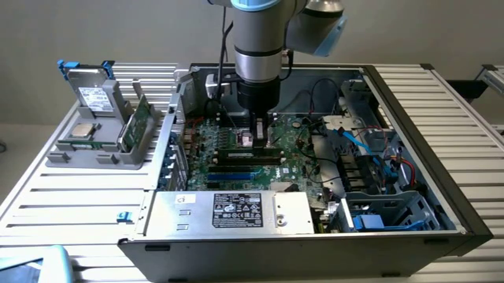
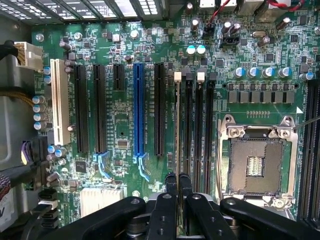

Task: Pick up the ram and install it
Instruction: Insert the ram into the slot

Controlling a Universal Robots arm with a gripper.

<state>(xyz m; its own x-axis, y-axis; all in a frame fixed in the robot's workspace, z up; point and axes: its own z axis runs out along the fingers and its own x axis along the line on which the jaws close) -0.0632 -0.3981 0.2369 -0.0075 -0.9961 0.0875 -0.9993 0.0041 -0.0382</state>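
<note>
Nearest the exterior camera, at six o'clock of the open computer case (image 1: 275,256), sits the silver power supply (image 1: 228,212), out of the way of the work. Beyond it the motherboard (image 1: 203,147) lies flat and face up, so its slots can be reached from above. At the middle of the case the arm (image 1: 258,53) comes straight down. The gripper (image 2: 178,177) is clenched on the ram (image 2: 178,130), its black fingers (image 2: 171,182) pinching the thin stick across its faces. Held that way, the stick stands on edge and runs in line with the memory slots (image 2: 200,130), over the one next to the expansion slots (image 2: 159,110). Whether it is seated or just above, I cannot tell. At nine o'clock of the case, a grey rack (image 1: 87,158) on the table (image 1: 71,206) props up a green card (image 1: 138,127) and a silver chip (image 1: 82,131), ready to hand.
</note>
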